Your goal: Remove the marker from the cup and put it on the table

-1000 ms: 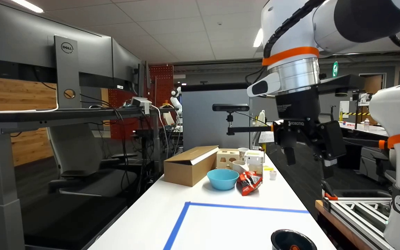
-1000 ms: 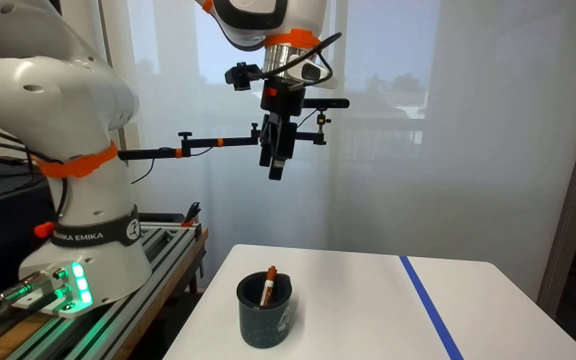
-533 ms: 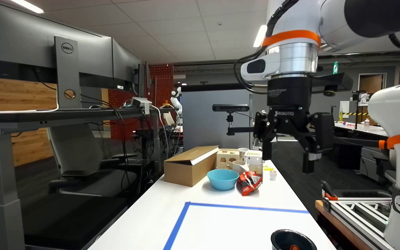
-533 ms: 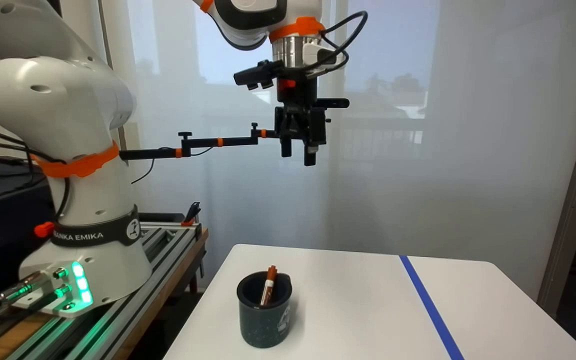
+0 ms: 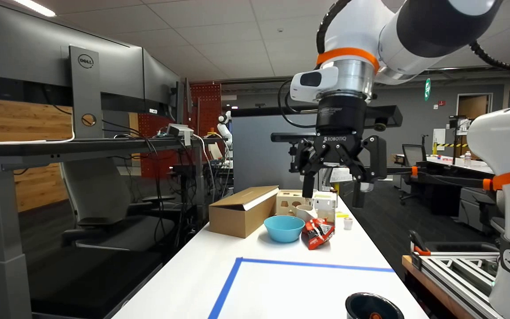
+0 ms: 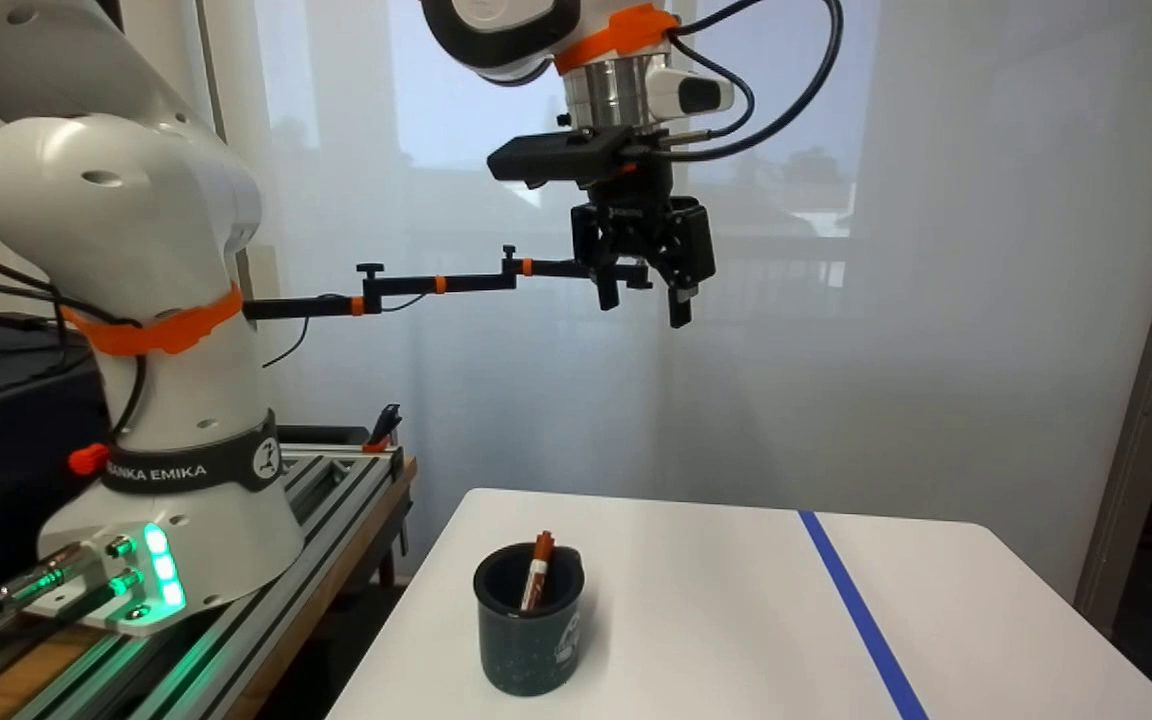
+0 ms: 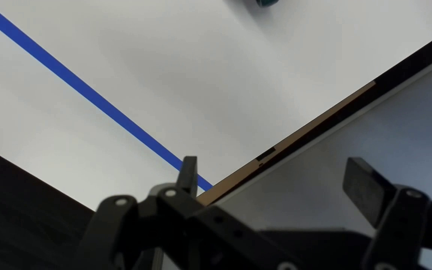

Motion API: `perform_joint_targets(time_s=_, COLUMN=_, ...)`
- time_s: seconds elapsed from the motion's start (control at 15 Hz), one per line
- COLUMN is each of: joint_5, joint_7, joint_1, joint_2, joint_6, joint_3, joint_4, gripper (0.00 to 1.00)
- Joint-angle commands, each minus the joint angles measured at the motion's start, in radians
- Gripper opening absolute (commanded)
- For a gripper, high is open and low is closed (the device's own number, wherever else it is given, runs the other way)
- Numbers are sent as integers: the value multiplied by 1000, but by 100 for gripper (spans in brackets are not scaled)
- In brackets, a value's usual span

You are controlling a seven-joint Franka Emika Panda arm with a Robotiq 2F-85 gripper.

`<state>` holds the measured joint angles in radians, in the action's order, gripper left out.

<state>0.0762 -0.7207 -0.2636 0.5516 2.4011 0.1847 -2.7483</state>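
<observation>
The marker point(image 6: 535, 580) stands tilted in the cup point(image 6: 526, 655) on the table point(image 6: 726, 610); the gripper point(image 6: 644, 306) hangs well above, its jaws spread wide.
In an exterior view the lower frame edge cuts off the cup point(image 5: 362, 303), the marker point(image 5: 375, 316) a mere orange spot inside; in the wrist view only a dark sliver, probably the cup point(image 7: 267, 2), shows. The cup hides the marker's lower part; the rest is reddish-brown with a white band.

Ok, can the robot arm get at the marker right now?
Probably yes: the gripper is open and the marker pokes out of the uncovered cup, though the gripper would first need to come across and down.
</observation>
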Motion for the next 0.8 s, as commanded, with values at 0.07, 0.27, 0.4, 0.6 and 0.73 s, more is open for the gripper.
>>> perform_joint_targets(time_s=0.07, joint_5=104, joint_7=-180, joint_1=-7, joint_2=-75, joint_6=35, joint_3=86, joint_4=-1, gripper=100)
perform_joint_targets(time_s=0.27, joint_5=148, joint_7=-243, joint_1=3, joint_2=-188, joint_6=85, joint_3=99, joint_4=-4, gripper=100)
perform_joint_targets(time_s=0.4, joint_5=173, joint_7=-275, joint_1=7, joint_2=-264, joint_6=113, joint_3=91, joint_4=-8, gripper=100)
perform_joint_targets(time_s=0.6, joint_5=209, joint_7=-316, joint_1=19, joint_2=-388, joint_6=174, joint_3=58, joint_4=-12, gripper=100)
perform_joint_targets(time_s=0.73, joint_5=234, joint_7=-336, joint_1=33, joint_2=-459, joint_6=202, joint_3=23, joint_4=-13, gripper=100)
